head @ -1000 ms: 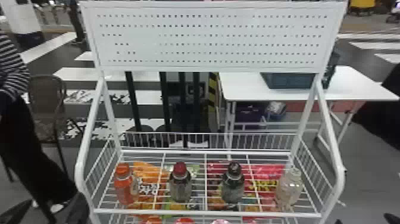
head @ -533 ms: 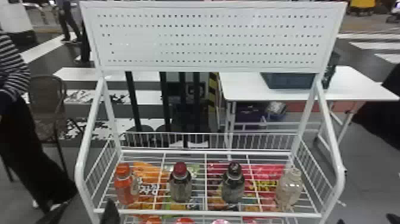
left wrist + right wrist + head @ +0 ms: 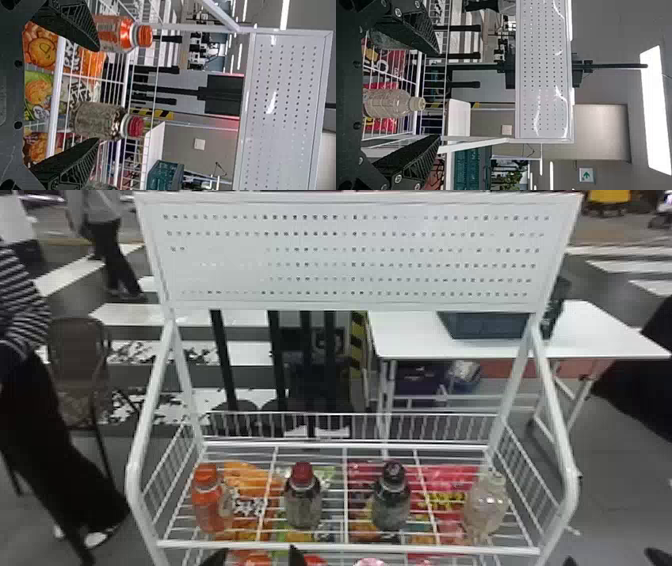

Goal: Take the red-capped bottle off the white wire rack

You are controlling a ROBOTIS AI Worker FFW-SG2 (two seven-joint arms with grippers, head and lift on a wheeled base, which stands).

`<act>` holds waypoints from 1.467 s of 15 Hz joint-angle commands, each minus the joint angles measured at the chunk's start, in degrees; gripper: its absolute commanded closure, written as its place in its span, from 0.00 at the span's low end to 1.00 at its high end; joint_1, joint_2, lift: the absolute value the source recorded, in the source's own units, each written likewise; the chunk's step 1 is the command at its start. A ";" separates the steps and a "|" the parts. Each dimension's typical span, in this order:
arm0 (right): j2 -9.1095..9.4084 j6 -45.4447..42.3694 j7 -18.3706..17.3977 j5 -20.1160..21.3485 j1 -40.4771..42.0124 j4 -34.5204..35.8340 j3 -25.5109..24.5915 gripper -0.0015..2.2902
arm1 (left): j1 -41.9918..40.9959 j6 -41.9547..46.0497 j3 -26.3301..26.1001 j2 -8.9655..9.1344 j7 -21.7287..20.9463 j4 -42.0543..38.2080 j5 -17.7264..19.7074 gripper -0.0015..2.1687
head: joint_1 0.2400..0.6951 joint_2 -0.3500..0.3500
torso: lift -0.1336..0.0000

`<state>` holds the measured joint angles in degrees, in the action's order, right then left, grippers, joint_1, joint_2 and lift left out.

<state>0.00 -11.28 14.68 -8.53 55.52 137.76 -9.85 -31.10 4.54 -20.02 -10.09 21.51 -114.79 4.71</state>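
Observation:
Low in the head view, my left gripper [image 3: 256,559] stands open at the rack's front edge, between the orange bottle's side and the red-capped bottle [image 3: 303,496], which is upright on the white wire rack [image 3: 345,546]. In the left wrist view the open left gripper [image 3: 98,94] faces the red-capped bottle [image 3: 99,120]; the bottle lies toward one finger, and nothing is gripped. My right gripper [image 3: 612,560] is at the lower right of the head view. In the right wrist view that gripper [image 3: 439,95] is open, with a clear bottle [image 3: 391,103] beyond its fingers.
An orange bottle [image 3: 210,500] stands left of the red-capped one, a black-capped bottle [image 3: 391,497] to its right, and a clear bottle [image 3: 486,505] farther right. Snack packets [image 3: 450,500] show through the wires. The perforated panel [image 3: 350,255] rises behind.
My left gripper has moved rightward in the head view, from the lower left corner to the rack's front edge, and remains open. The right gripper has barely moved. The bottles have not moved.

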 commanded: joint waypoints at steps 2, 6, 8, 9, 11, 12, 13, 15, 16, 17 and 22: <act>0.05 0.17 0.00 0.00 -0.23 -0.30 -0.09 0.07 | 8.25 4.46 -6.69 0.51 1.87 10.46 -0.14 0.04 | 0.57 0.50 | 1.00; 0.05 0.35 0.00 -0.09 -0.32 -0.47 -0.09 0.07 | 16.43 8.33 -8.36 3.58 2.49 21.89 -0.05 0.04 | 0.57 0.50 | 1.00; 0.05 0.88 0.00 -0.09 -0.50 -0.56 -0.17 0.07 | 19.68 8.68 -8.72 4.46 2.58 26.46 -0.23 0.04 | 0.57 0.50 | 1.00; 0.05 1.05 0.00 0.00 -0.59 -0.47 -0.35 0.07 | 21.52 9.03 -8.98 4.81 3.10 29.01 -0.58 0.04 | 0.57 0.50 | 1.00; 0.05 1.40 0.00 0.00 -0.67 -0.47 -0.70 0.07 | 24.34 10.62 -8.98 5.52 3.54 33.84 -0.93 0.04 | 0.57 0.50 | 1.00; 0.05 1.40 0.00 0.00 -0.67 -0.47 -0.79 0.07 | 25.48 12.02 -8.98 5.69 4.42 35.51 -1.37 0.04 | 0.57 0.50 | 1.00; 0.05 1.40 0.00 0.00 -0.67 -0.56 -0.88 0.07 | 26.53 12.20 -8.98 5.87 5.04 36.74 -1.55 0.04 | 0.57 0.50 | 1.00; 0.05 1.40 0.00 0.00 -0.59 -0.47 -0.97 0.07 | 28.47 12.37 -8.72 5.96 5.65 38.76 -1.28 0.04 | 0.57 0.50 | 1.00; 0.05 1.40 0.00 0.00 -0.59 -0.47 -1.05 0.07 | 29.52 12.20 -8.63 6.05 5.57 39.47 -1.02 0.04 | 0.57 0.50 | 1.00; 0.05 1.40 0.00 0.00 -0.50 -0.39 -1.14 0.07 | 30.31 12.20 -8.63 6.22 5.57 40.17 -0.84 0.04 | 0.57 0.50 | 1.00; 0.05 1.58 0.00 0.00 -0.41 -0.39 -1.40 0.07 | 33.92 11.50 -8.45 7.01 4.25 43.42 0.03 0.04 | 0.57 0.50 | 1.00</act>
<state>0.00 -9.83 14.68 -8.53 55.08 137.45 -11.15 1.96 16.50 -28.48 -3.19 25.77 -72.09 4.33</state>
